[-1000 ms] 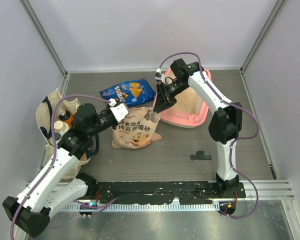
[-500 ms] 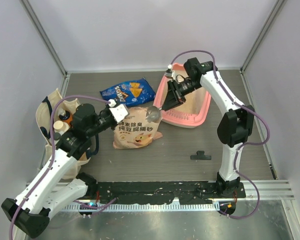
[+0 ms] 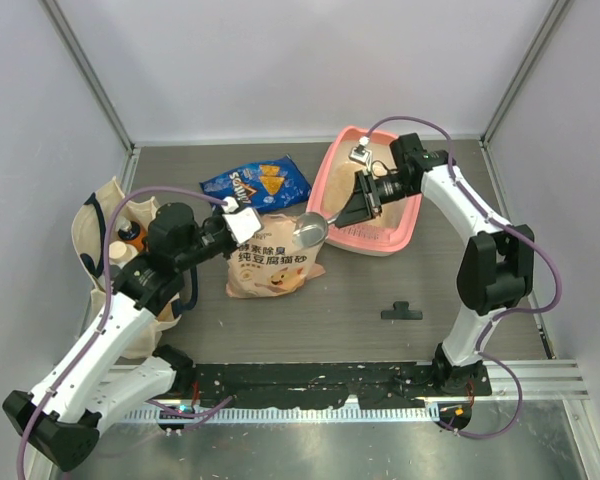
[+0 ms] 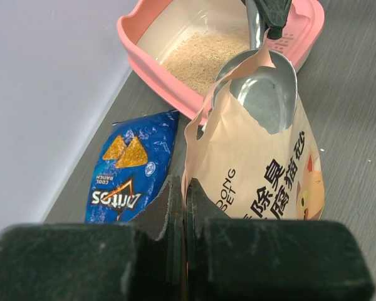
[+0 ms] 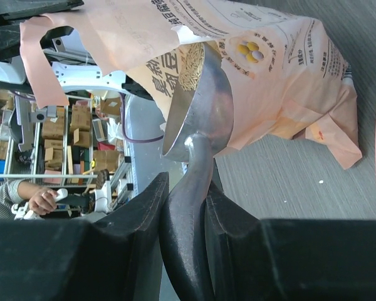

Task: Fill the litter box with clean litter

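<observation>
The pink litter box [image 3: 412, 215] stands at the back right with pale beige clean litter [image 3: 385, 180] in it; it also shows in the left wrist view [image 4: 151, 59], with its litter [image 4: 203, 56]. The pinkish-beige litter bag [image 3: 270, 268] with the orange cat lies left of it. My left gripper [image 3: 242, 222] is shut on the bag's torn top edge [image 4: 194, 135] and holds it open. My right gripper [image 3: 348, 213] is shut on the handle of a metal scoop [image 3: 308, 232], whose bowl [image 5: 200, 113] sits at the bag's mouth, with granules [image 5: 189, 70] just behind it.
A blue Doritos bag [image 3: 257, 182] lies behind the litter bag. A cream tote bag [image 3: 100, 235] with bottles stands at the left wall. A small black clip [image 3: 401, 312] lies on the table at the front right.
My right arm has swung to the right and uncovered the litter box, drawing the wrist back. The scoop's bowl stays at the bag's mouth. The left gripper has kept its hold.
</observation>
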Motion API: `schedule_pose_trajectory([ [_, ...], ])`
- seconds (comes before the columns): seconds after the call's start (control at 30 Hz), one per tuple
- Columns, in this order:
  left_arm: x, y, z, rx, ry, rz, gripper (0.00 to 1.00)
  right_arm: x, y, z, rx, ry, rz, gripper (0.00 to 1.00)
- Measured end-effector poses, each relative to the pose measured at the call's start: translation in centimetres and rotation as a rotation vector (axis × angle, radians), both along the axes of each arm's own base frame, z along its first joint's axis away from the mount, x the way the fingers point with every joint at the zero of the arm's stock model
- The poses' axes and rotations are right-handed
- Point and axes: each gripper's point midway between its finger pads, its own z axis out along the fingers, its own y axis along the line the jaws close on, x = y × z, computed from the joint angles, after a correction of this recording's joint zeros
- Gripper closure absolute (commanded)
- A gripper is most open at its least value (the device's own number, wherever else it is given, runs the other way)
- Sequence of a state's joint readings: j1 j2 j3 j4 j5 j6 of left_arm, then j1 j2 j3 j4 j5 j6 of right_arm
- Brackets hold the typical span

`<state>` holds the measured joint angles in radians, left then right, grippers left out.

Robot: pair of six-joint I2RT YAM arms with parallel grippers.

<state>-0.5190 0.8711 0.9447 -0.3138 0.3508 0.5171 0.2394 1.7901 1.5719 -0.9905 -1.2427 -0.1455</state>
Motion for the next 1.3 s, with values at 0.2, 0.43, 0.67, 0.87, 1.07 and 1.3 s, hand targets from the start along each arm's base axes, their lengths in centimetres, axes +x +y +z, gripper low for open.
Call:
schedule_pose_trajectory([
  [0.2, 0.4, 0.0, 0.0, 0.017, -0.01, 0.005, 1.0, 0.7, -1.6, 0.3, 0.071, 0.014, -0.04, 0.98],
  [0.43, 0.4, 0.0, 0.0, 0.032, -0.018, -0.004, 1.0, 0.2, -3.0, 1.2, 0.14, 0.047, -0.069, 0.99],
  [0.67, 0.7, -0.1, -0.1, 0.035, -0.018, -0.001, 1.0, 0.1, -3.8, 1.2, 0.165, 0.08, -0.091, 0.98],
  [0.87, 0.9, 0.0, -0.1, 0.034, -0.021, 0.012, 1.0, 1.4, -6.0, 1.4, 0.176, 0.088, -0.164, 0.98],
  [1.07, 1.4, 0.0, 0.0, 0.033, -0.021, 0.028, 1.0, 2.1, -7.8, 1.5, 0.185, 0.086, -0.22, 0.98],
  [1.3, 1.6, 0.0, -0.1, 0.035, -0.019, 0.034, 1.0, 3.6, -10.8, 1.7, 0.181, 0.074, -0.318, 0.98],
])
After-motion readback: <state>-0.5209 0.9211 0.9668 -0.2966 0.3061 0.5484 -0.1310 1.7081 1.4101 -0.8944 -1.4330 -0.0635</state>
